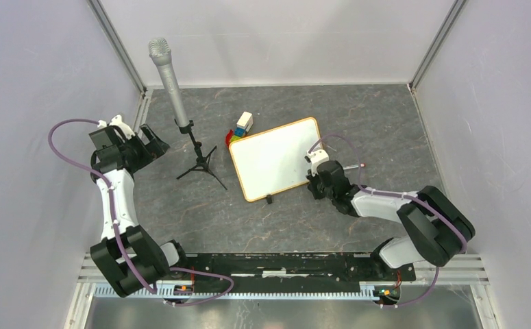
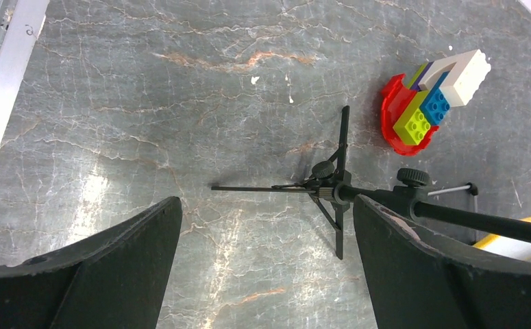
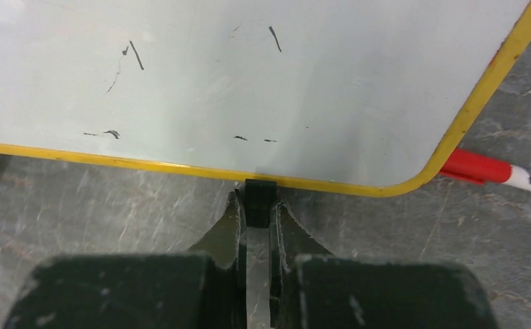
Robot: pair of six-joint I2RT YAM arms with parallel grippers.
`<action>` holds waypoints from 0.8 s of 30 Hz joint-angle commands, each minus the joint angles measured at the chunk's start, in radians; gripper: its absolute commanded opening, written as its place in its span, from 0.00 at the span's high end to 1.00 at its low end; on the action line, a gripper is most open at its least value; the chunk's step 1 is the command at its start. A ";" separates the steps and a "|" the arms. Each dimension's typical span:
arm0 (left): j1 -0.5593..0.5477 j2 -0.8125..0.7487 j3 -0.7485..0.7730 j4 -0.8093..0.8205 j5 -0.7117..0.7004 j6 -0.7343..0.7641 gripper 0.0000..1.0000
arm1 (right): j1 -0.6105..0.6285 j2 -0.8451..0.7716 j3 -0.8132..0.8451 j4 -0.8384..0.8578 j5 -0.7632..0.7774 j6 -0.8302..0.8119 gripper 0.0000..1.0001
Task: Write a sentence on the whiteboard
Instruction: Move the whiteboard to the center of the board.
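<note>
The whiteboard (image 1: 276,159) lies flat in the middle of the table, with a thin yellow-wood frame. Its face (image 3: 249,82) carries only a few small black marks; no red sentence shows on it. My right gripper (image 1: 315,181) is at the board's right edge, and in the right wrist view it (image 3: 257,205) is shut on a black clip foot (image 3: 260,199) on the frame. A marker with a red cap (image 3: 485,169) lies on the table past the board's corner. My left gripper (image 1: 149,140) is open and empty at the far left, and its fingers (image 2: 413,260) hang above the bare table.
A microphone (image 1: 170,82) on a black tripod (image 1: 197,161) stands left of the board; the tripod also shows in the left wrist view (image 2: 334,188). A pile of toy bricks (image 1: 240,129) sits at the board's far left corner. A second clip foot (image 1: 269,199) is on the board's near edge.
</note>
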 commanded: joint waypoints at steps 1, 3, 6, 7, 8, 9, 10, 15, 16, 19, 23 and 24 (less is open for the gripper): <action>0.004 -0.041 0.049 -0.003 0.013 -0.065 0.00 | 0.048 -0.036 -0.085 -0.124 -0.100 -0.021 1.00; 0.004 -0.050 0.048 -0.006 0.005 -0.065 0.00 | 0.058 -0.048 -0.102 -0.144 -0.116 -0.017 1.00; 0.003 -0.063 0.044 -0.010 -0.002 -0.061 0.00 | 0.062 -0.040 -0.089 -0.214 -0.125 -0.027 1.00; 0.004 -0.068 0.042 -0.012 -0.004 -0.060 0.00 | 0.062 -0.040 -0.088 -0.228 -0.127 -0.036 1.00; 0.003 -0.071 0.042 -0.011 -0.005 -0.060 0.00 | 0.062 -0.046 -0.089 -0.240 -0.127 -0.037 0.99; 0.004 -0.074 0.042 -0.011 -0.007 -0.060 0.00 | 0.062 -0.054 -0.090 -0.240 -0.128 -0.043 0.95; 0.004 -0.078 0.044 -0.012 -0.005 -0.059 0.00 | 0.062 -0.065 -0.087 -0.269 -0.127 -0.050 0.87; 0.003 -0.082 0.050 -0.011 -0.002 -0.054 0.00 | 0.061 -0.126 -0.001 -0.370 -0.166 -0.119 0.69; 0.004 -0.080 0.052 -0.011 0.000 -0.052 0.00 | 0.060 -0.140 0.019 -0.394 -0.168 -0.142 0.69; 0.004 -0.073 0.062 -0.011 0.008 -0.058 0.00 | 0.059 -0.155 0.095 -0.466 -0.137 -0.200 0.67; 0.004 -0.065 0.067 -0.004 0.025 -0.080 0.00 | 0.047 -0.121 0.151 -0.505 -0.062 -0.239 0.57; 0.004 -0.063 0.066 0.000 0.027 -0.085 0.00 | 0.044 -0.115 0.153 -0.496 -0.058 -0.230 0.57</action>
